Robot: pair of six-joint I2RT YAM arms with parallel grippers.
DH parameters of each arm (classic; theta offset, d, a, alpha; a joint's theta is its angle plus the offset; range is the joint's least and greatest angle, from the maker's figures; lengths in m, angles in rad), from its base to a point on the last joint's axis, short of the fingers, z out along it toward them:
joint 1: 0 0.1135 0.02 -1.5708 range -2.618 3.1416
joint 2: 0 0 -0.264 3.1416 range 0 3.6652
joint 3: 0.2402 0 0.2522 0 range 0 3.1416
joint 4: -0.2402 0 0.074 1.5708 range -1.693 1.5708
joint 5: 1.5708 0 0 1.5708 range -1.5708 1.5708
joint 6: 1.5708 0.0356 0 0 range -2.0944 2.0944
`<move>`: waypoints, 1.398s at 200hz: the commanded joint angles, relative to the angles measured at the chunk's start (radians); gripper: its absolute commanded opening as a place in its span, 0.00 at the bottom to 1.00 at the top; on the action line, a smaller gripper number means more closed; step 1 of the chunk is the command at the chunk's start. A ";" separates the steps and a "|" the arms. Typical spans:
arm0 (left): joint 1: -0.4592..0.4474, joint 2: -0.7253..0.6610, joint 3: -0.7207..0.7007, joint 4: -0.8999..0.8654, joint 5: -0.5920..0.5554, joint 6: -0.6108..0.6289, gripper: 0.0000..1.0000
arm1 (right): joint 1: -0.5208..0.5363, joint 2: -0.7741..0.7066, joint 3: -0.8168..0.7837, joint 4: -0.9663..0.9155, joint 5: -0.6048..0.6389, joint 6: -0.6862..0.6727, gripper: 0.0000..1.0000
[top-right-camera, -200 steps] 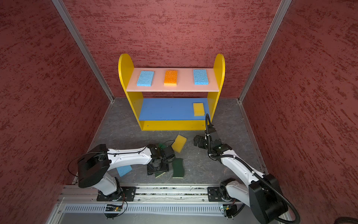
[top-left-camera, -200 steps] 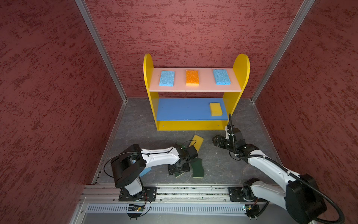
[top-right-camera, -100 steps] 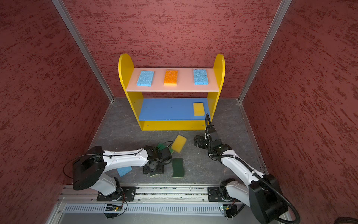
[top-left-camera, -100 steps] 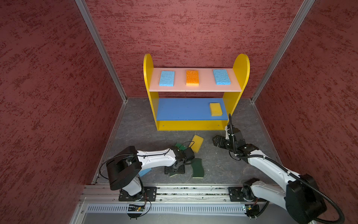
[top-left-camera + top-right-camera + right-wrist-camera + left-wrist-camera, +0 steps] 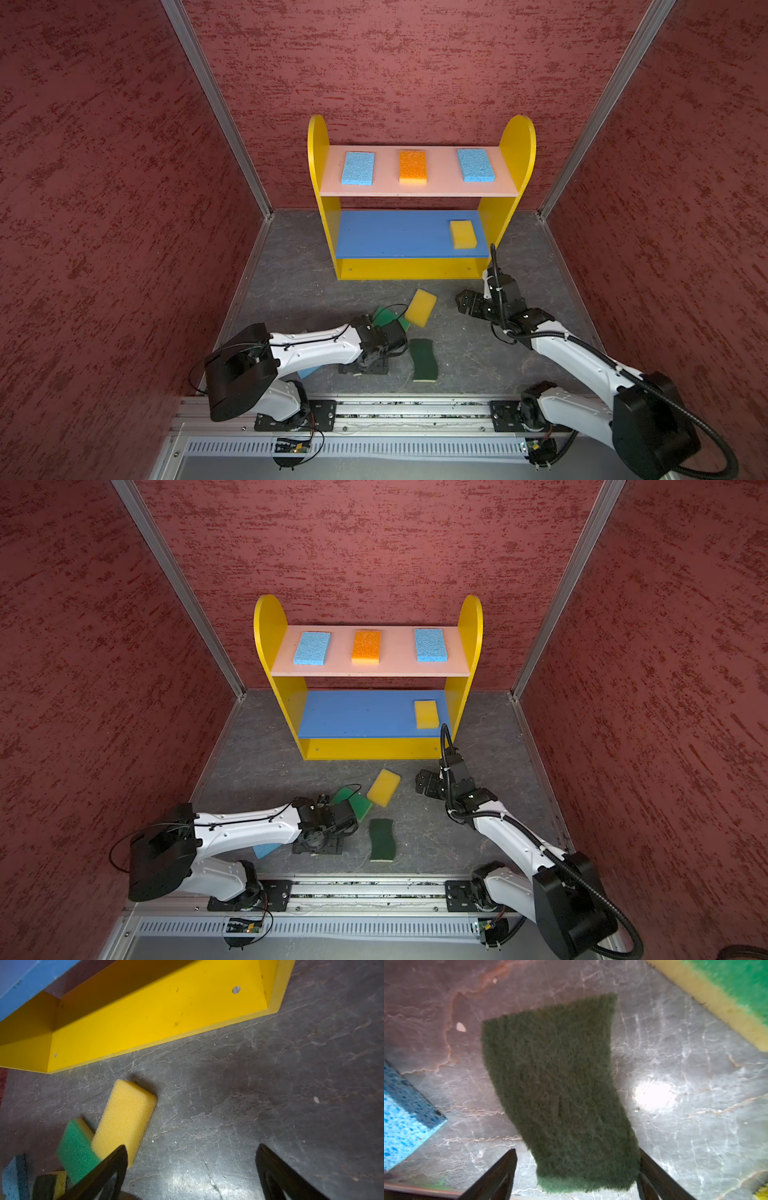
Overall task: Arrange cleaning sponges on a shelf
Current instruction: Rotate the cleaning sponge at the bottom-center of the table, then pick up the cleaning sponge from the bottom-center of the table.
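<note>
Dark green sponge [image 5: 554,1088] lies flat on grey surface [image 5: 675,1053] | left arm stretched low, wrist bent down, left pincer [image 5: 576,1150] released, fingers astride this sponge | right arm extended before shelf [image 5: 318,166], right pincer [image 5: 191,1146] spread wide, empty, near yellow sponge [image 5: 124,1118]

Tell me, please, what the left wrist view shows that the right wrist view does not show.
Only the left wrist view: the left pincer, open, with a dark green sponge lying between its fingers. Only the right wrist view: the shelf with yellow bottom board and blue board, a yellow sponge on the floor, and the right pincer, open. Both: the bright green sponge and the light blue sponge, near the picture's edge. A dark piece in the right wrist view's corner I cannot identify.
</note>
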 commanded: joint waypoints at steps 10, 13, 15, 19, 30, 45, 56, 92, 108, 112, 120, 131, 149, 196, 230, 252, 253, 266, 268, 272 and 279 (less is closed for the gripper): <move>-0.002 -0.038 -0.038 0.052 -0.006 -0.002 0.89 | 0.007 0.006 -0.005 0.026 0.000 0.014 0.97; -0.003 -0.039 -0.041 0.056 -0.004 -0.004 0.89 | 0.007 0.006 -0.005 0.026 -0.001 0.014 0.97; -0.004 -0.041 -0.042 0.059 -0.003 -0.004 0.89 | 0.006 0.006 -0.005 0.025 0.000 0.014 0.97; -0.005 -0.042 -0.044 0.063 -0.003 -0.007 0.89 | 0.007 0.006 -0.005 0.025 -0.001 0.014 0.97; -0.006 -0.040 -0.045 0.072 -0.003 -0.015 0.89 | 0.006 0.006 -0.004 0.026 0.000 0.016 0.97; -0.010 -0.033 -0.045 0.085 -0.001 -0.024 0.89 | 0.007 0.006 -0.002 0.025 -0.002 0.016 0.97; -0.017 -0.026 -0.042 0.096 0.002 -0.033 0.90 | 0.006 0.006 -0.001 0.023 -0.003 0.017 0.97; -0.030 -0.003 -0.040 0.119 0.007 -0.061 0.91 | 0.007 0.006 -0.001 0.019 -0.002 0.017 0.97; -0.029 0.017 -0.046 0.103 0.004 -0.093 0.91 | 0.007 0.010 0.001 0.020 -0.003 0.017 0.97; -0.028 0.021 -0.047 0.102 0.005 -0.097 0.91 | 0.007 0.011 0.001 0.020 -0.003 0.018 0.97; -0.028 0.029 -0.050 0.102 0.005 -0.106 0.91 | 0.007 0.012 0.002 0.022 -0.003 0.019 0.97; -0.029 0.035 -0.056 0.111 0.007 -0.118 0.91 | 0.007 0.015 0.004 0.023 -0.006 0.019 0.97; -0.028 0.034 -0.067 0.132 0.010 -0.126 0.88 | 0.007 0.020 0.009 0.021 -0.008 0.019 0.97; -0.023 -0.025 -0.116 0.141 -0.009 -0.172 0.79 | 0.006 0.023 0.013 0.015 -0.009 0.018 0.97; 0.012 -0.112 -0.189 0.167 0.009 -0.186 0.69 | 0.006 0.033 0.019 0.025 -0.017 0.019 0.97; 0.023 -0.149 -0.198 0.154 0.001 -0.164 0.67 | 0.007 0.042 0.024 0.026 -0.026 0.020 0.97; 0.022 -0.150 -0.197 0.152 -0.001 -0.162 0.67 | 0.006 0.043 0.024 0.026 -0.026 0.020 0.97; 0.022 -0.157 -0.177 0.118 -0.020 -0.142 0.66 | 0.007 0.043 0.024 0.026 -0.026 0.020 0.97; 0.022 -0.157 -0.173 0.113 -0.023 -0.138 0.66 | 0.007 0.043 0.023 0.025 -0.026 0.020 0.97; 0.021 -0.156 -0.162 0.099 -0.030 -0.131 0.66 | 0.006 0.043 0.023 0.026 -0.026 0.019 0.97; 0.021 -0.155 -0.144 0.078 -0.042 -0.115 0.66 | 0.007 0.041 0.024 0.024 -0.026 0.019 0.97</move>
